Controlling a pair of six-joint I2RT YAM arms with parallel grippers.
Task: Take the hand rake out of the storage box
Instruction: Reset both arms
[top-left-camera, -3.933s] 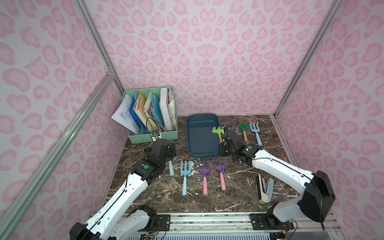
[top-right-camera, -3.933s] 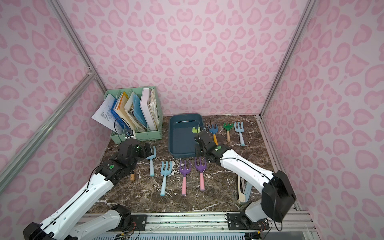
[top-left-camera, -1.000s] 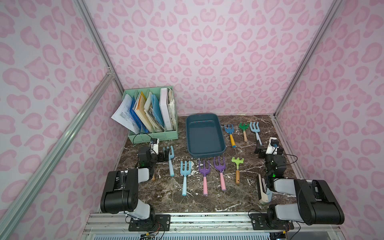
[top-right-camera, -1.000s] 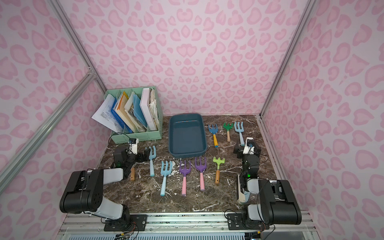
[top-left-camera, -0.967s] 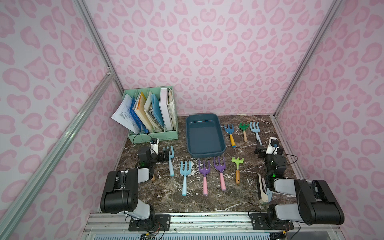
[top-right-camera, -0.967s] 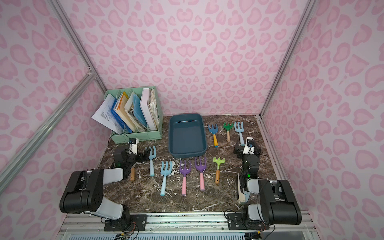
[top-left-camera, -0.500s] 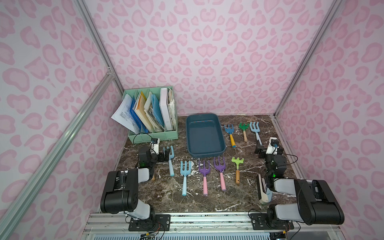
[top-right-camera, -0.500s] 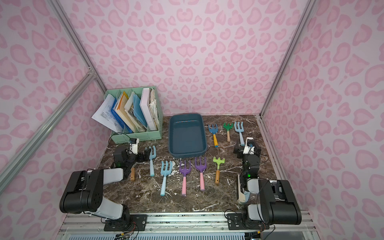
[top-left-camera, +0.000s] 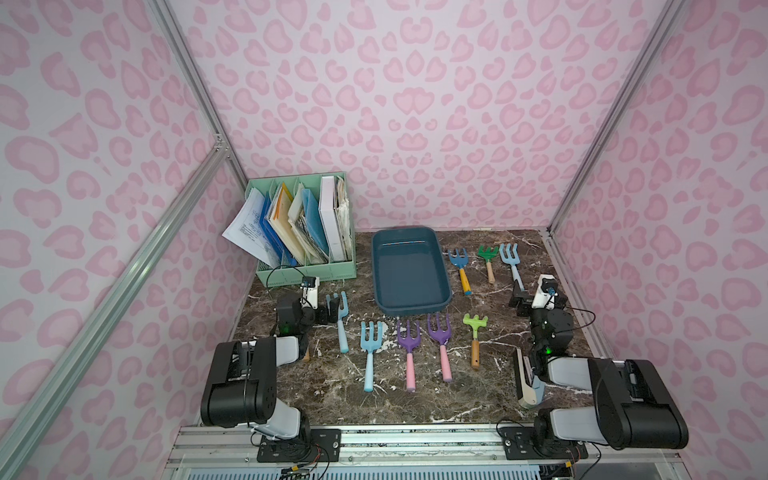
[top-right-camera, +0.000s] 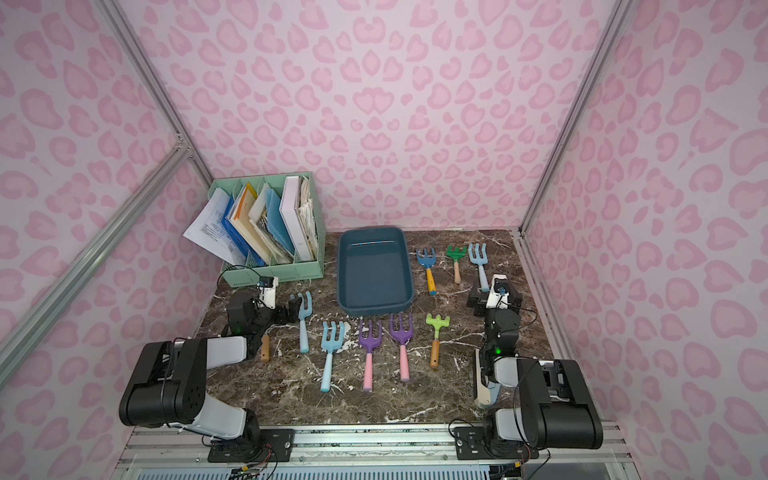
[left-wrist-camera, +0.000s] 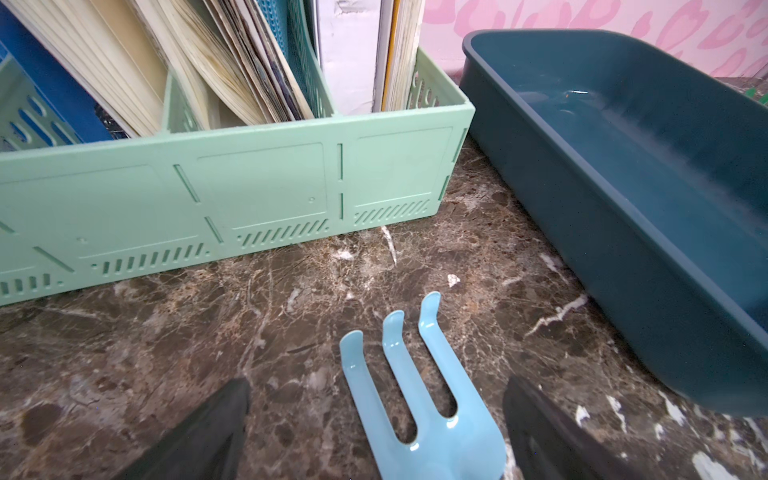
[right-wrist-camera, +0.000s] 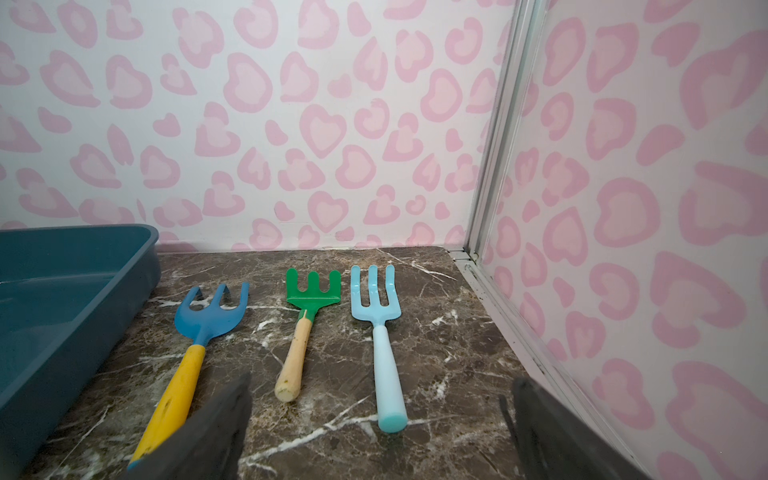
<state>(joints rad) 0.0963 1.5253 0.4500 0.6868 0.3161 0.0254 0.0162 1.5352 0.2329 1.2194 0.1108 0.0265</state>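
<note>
The dark teal storage box (top-left-camera: 412, 308) (top-right-camera: 374, 308) stands at the back middle of the marble table, with nothing inside it. The lime-green hand rake (top-left-camera: 475, 332) (top-right-camera: 436, 332), on a wooden handle, lies flat on the table in front of the box's right corner. My left gripper (top-left-camera: 328, 311) (left-wrist-camera: 374, 415) rests low on the left and is open, its fingers either side of a light blue fork's tines (left-wrist-camera: 415, 395). On the right my right gripper (top-left-camera: 536, 298) (right-wrist-camera: 380, 415) is open and holds nothing. It is well clear of the rake.
A mint-green file organiser (top-left-camera: 307, 266) with papers stands at back left. Several forks lie in a row before the box, among them two purple ones (top-left-camera: 409, 345). A blue fork (right-wrist-camera: 199, 328), a green rake (right-wrist-camera: 307, 307) and a light blue fork (right-wrist-camera: 380, 332) lie at back right.
Since about four seconds ago the right gripper has let go of the lime rake, which now lies on the table, and both arms have drawn back. Nothing has moved in the last second.
</note>
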